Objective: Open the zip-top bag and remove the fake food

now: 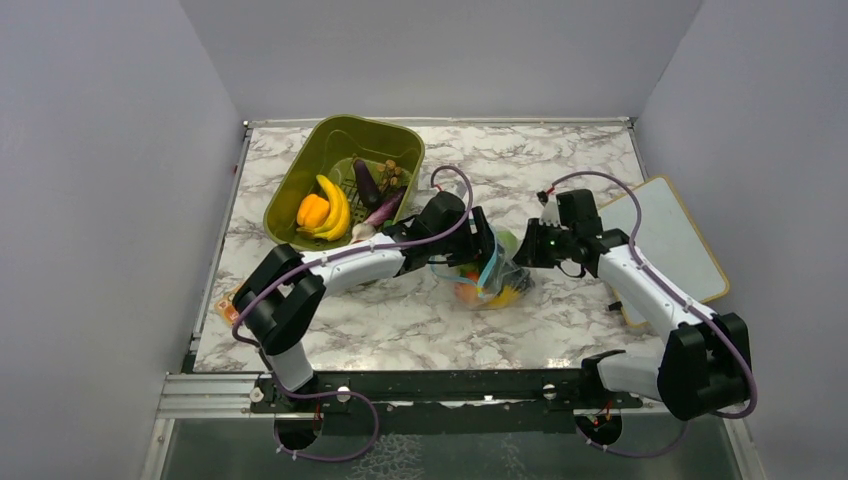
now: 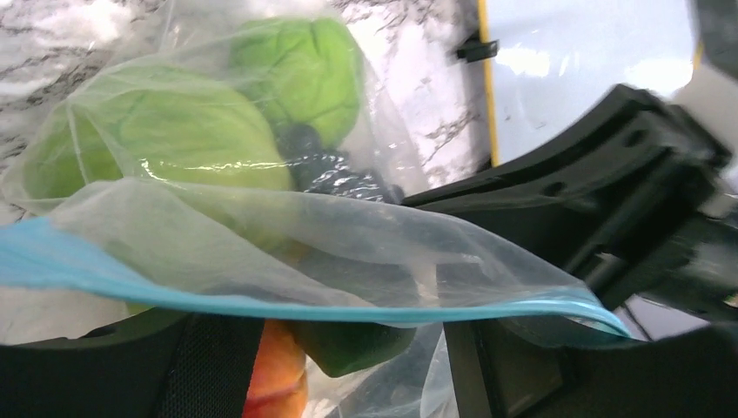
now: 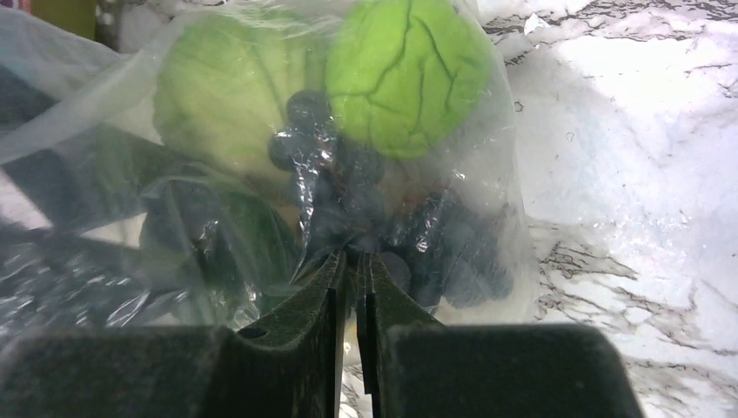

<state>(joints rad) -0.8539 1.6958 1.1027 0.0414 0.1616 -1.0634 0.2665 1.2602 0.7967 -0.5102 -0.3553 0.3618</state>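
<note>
Where the zip-top bag point(image 1: 487, 275) is lying: it is sitting near the middle of the marble worktop point(image 1: 400, 320), between the two hands, bulging with its load.
The fake food point(image 3: 405, 74): two light green round pieces are pressing against the clear film. Dark, grape-like pieces are showing below them, and something orange is showing lower down in the left wrist view. All of it is sitting inside the bag.
The zipper strip point(image 2: 261, 300): the blue-teal band is running across the left wrist view, close to the camera. Whether the seal is parted I cannot tell.
Handling: the film is looking thin, soft and slippery and the load light, so the bag is likely going to slide or lift rather than resist a pull. The stiffer strip, or the lip just beside it, is looking like the best place to take hold, one side per hand.
The right hand point(image 3: 352, 261): its fingers are lying almost together, pinching a fold of the bag's film at the tips. The arm is reaching in from the right, wrist low, pointing at the bag's right side.
The left hand point(image 1: 478, 240): its jaws are standing wide, with the strip lying across the gap and nothing visibly gripped. The arm is stretching diagonally from its base, wrist bending over the bag's left side.
Risk: a pinch on film alone is liable to slip.
Surroundings: a green basket point(image 1: 290, 195) of toy produce is sitting beyond the left arm.
</note>
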